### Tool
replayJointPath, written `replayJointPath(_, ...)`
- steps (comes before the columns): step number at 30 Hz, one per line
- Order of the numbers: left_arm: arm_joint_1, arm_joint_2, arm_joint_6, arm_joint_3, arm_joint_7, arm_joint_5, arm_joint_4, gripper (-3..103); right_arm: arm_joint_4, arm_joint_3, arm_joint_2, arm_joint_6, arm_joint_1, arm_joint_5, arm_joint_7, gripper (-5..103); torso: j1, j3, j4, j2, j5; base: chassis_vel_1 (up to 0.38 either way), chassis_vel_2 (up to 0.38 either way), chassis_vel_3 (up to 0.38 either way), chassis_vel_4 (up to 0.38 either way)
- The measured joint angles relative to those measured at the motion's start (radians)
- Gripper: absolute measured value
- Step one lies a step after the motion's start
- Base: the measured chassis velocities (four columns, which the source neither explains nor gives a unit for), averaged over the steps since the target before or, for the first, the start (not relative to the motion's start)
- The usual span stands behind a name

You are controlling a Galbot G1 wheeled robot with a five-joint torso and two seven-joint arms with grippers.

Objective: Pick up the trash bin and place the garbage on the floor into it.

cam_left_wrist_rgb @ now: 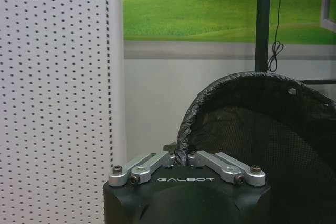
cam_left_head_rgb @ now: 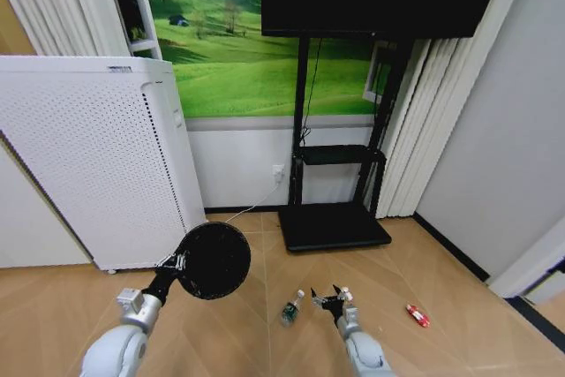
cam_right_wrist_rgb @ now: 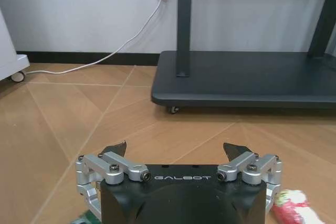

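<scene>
We see left hand point(cam_left_head_rgb: 181, 262) clamped on trash bin point(cam_left_head_rgb: 213, 260) rim, bin lifted off floor point(cam_left_head_rgb: 247, 333). Right hand point(cam_left_head_rgb: 333, 298) low, fingers apart, bottle point(cam_left_head_rgb: 291, 307) just beside it; red-and-white piece point(cam_left_head_rgb: 417, 315) lies farther right.

1. The floor point(cam_left_head_rgb: 459, 342) is light tan wood laid in angled planks, with a black skirting strip along the walls.
2. A clear bottle point(cam_left_head_rgb: 292, 307) with a green label and white cap lies on it, near the middle.
3. A small red-and-white piece point(cam_left_head_rgb: 418, 315) lies well apart to the robot's right.
4. Another red-and-white piece point(cam_right_wrist_rgb: 294, 206) lies on the wood too.
5. Further back stand the black wheeled stand base point(cam_left_head_rgb: 334, 226) and a tall white perforated appliance point(cam_left_head_rgb: 97, 165).
</scene>
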Motion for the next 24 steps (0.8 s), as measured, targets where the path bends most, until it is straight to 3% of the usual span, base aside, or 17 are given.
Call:
replayJointPath(8,0.003,-0.014,0.0,0.007,-0.006,0.009,-0.002,3,-0.005,-0.006,-0.002,-0.024,0.001,0.048,0.022,100,0.0,0.0,0.0002,0.0,-0.0007,0.154,0.126,-0.148,-0.14)
replayJointPath(11,0.004,-0.014,0.007,0.009,-0.016,0.009,-0.005,3,0.048,-0.03,0.001,-0.157,-0.013,0.206,0.12,100,0.0,0.0,0.0,0.0,-0.0001,0.031,0.035,-0.03,-0.014)
replayJointPath(12,0.004,-0.014,0.007,0.009,-0.016,0.009,-0.005,3,0.048,-0.03,0.001,-0.157,-0.013,0.206,0.12,100,0.0,0.0,0.0,0.0,-0.0001,0.0,0.0,0.0,0.0)
replayJointPath(15,-0.003,0.005,0.029,0.024,-0.035,-0.007,-0.013,3,0.101,-0.054,0.023,-0.353,-0.008,0.42,0.313,100,0.0,0.0,-0.0001,0.0,-0.0001,-0.037,-0.035,0.06,0.031)
replayJointPath(16,-0.003,0.005,0.029,0.024,-0.035,-0.007,-0.013,3,0.101,-0.054,0.023,-0.353,-0.008,0.42,0.313,100,0.0,0.0,-0.0001,0.0,-0.0001,-0.043,-0.032,0.06,0.018)
replayJointPath(18,-0.03,0.044,0.043,0.051,-0.056,-0.031,-0.019,3,0.108,-0.069,0.037,-0.424,0.009,0.493,0.392,100,0.0,0.0,-0.0002,0.0,-0.0002,0.0,0.0,0.0,0.0)
replayJointPath(24,-0.086,0.11,0.058,0.12,-0.081,-0.078,-0.018,3,0.065,-0.08,0.048,-0.448,0.042,0.487,0.405,100,0.0,0.0,0.0,0.0,-0.0002,0.0,0.0,0.0,0.0)
